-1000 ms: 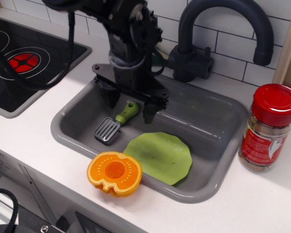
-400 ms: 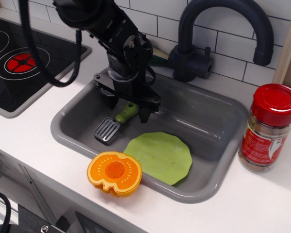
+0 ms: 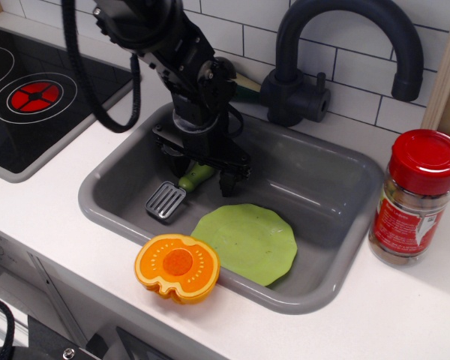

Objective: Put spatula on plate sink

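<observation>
The spatula (image 3: 174,193) lies on the floor of the grey sink (image 3: 322,180), grey slotted head toward the front left, lime-green handle toward the back. My gripper (image 3: 202,174) is low in the sink, open, with one finger on each side of the green handle. The handle's upper part is hidden under the gripper. The light-green plate (image 3: 247,241) lies flat in the sink to the right front of the spatula, with nothing on it.
An orange halved-fruit toy (image 3: 177,266) sits on the sink's front rim. A dark faucet (image 3: 345,45) stands behind the sink. A red-lidded spice jar (image 3: 416,199) stands at right. A black stovetop (image 3: 30,94) with red burners lies at left.
The gripper has dropped lower into the sink and shifted slightly right, its fingers now straddling the spatula's handle closer. The spatula and plate have not moved.
</observation>
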Tool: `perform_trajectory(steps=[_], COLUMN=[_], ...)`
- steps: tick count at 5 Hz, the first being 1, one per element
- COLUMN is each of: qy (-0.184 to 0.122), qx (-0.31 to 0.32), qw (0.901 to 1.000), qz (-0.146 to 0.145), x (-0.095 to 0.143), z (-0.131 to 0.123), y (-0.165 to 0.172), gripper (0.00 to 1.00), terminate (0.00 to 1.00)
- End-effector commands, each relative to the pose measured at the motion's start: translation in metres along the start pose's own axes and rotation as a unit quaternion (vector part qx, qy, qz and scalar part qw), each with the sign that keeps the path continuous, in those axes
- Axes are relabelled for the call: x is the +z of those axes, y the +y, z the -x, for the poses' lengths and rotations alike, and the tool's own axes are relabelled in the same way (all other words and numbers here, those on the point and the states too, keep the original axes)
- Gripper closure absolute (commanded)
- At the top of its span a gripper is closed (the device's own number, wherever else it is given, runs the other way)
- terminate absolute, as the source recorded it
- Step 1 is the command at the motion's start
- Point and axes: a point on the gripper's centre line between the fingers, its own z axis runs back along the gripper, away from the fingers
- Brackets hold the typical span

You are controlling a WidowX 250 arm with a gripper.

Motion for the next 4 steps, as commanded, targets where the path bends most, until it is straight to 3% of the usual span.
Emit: perform_trajectory(steps=[1, 2, 4], qy=[-0.008, -0.003, -0.011], qx=[0.004, 0.003, 0.006], qw=[0.9998, 0.9999, 0.9998], qz=[-0.017, -0.017, -0.013], x=[-0.004, -0.008, 0.009], z=[-0.014, -0.011, -0.014], y=[0.0, 0.001, 0.006], gripper=[0.0, 1.0, 1.0], terminate=[0.0, 0.0, 0.0])
